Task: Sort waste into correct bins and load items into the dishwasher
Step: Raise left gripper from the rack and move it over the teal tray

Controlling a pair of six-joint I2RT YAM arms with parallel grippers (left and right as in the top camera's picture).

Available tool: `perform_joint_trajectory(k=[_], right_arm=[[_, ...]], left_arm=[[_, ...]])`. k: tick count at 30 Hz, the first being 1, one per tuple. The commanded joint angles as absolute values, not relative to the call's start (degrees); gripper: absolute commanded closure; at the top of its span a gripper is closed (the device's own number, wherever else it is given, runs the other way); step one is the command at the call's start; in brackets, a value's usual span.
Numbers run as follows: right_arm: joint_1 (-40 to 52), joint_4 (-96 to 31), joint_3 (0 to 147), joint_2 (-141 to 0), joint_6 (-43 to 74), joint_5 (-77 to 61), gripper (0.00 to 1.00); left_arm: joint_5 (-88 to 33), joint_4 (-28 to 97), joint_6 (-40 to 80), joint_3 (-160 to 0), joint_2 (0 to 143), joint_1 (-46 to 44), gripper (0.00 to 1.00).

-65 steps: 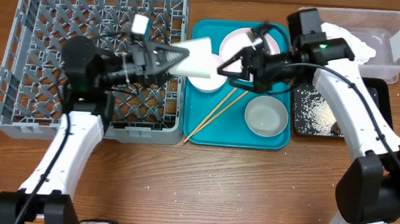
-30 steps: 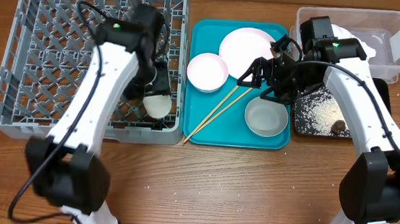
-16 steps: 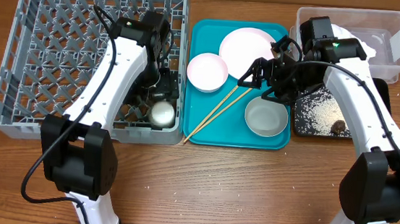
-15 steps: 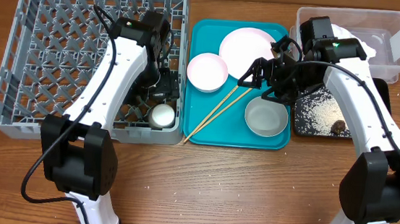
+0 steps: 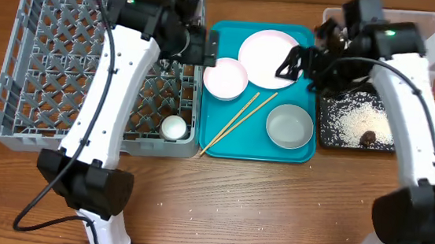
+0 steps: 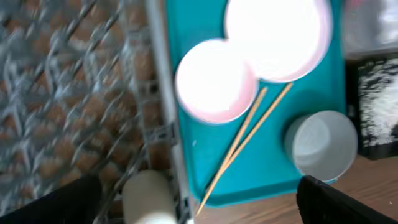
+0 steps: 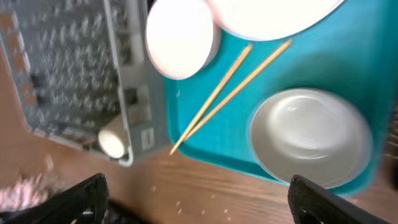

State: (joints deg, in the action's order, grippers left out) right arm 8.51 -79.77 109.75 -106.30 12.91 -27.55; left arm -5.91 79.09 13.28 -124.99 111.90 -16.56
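Observation:
The small white cup (image 5: 174, 126) sits in the front right corner of the grey dish rack (image 5: 57, 60); it also shows in the left wrist view (image 6: 148, 198). My left gripper (image 5: 202, 48) is open and empty, high over the rack's right wall. On the teal tray (image 5: 223, 146) are a white plate (image 5: 270, 47), a white bowl (image 5: 226, 78), a second bowl (image 5: 289, 125) and the chopsticks (image 5: 237, 122). My right gripper (image 5: 297, 66) is open and empty above the plate's right edge. Rice and a brown lump (image 5: 368, 138) lie in the black tray (image 5: 325, 116). The napkin is hidden.
The clear tub (image 5: 433, 46) stands at the back right, partly under my right arm. Bare wooden table (image 5: 257, 212) runs along the front. The rack's right wall nearly touches the teal tray.
My left gripper let go of the cup, which stays in the rack's front right corner, and rose toward the back. My right arm shifted right and back.

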Motion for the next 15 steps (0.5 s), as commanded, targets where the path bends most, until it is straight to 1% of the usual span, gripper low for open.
perform_joint_trajectory(k=[1,4,9,12,14,15], right_arm=[[5.0,-81.3,115.5,-97.7,15.4,-17.9,0.05],[1.7,-82.0,115.7,-92.1,15.5,-14.3,0.0],[-1.9,-84.9,115.6,-88.2,15.4,-12.0,0.0],[-2.0,-87.2,115.5,-88.6,15.4,-12.0,0.0],[-2.0,-88.4,115.5,-88.7,15.0,-11.7,0.0],[-2.0,-88.7,115.5,-88.7,15.0,-10.9,0.0]], left_arm=[[-7.4,75.3,9.6,-127.5,112.0,-19.6,0.0],[-7.5,72.6,8.0,-128.1,112.0,-22.1,0.0],[-7.5,70.7,4.7,-128.8,112.3,-25.3,0.0],[-6.0,68.2,-0.9,-128.7,114.1,-27.4,0.0],[-3.8,67.0,-4.2,-128.7,118.1,-28.7,0.03],[-3.7,67.0,-4.7,-128.7,120.6,-29.1,0.06]])
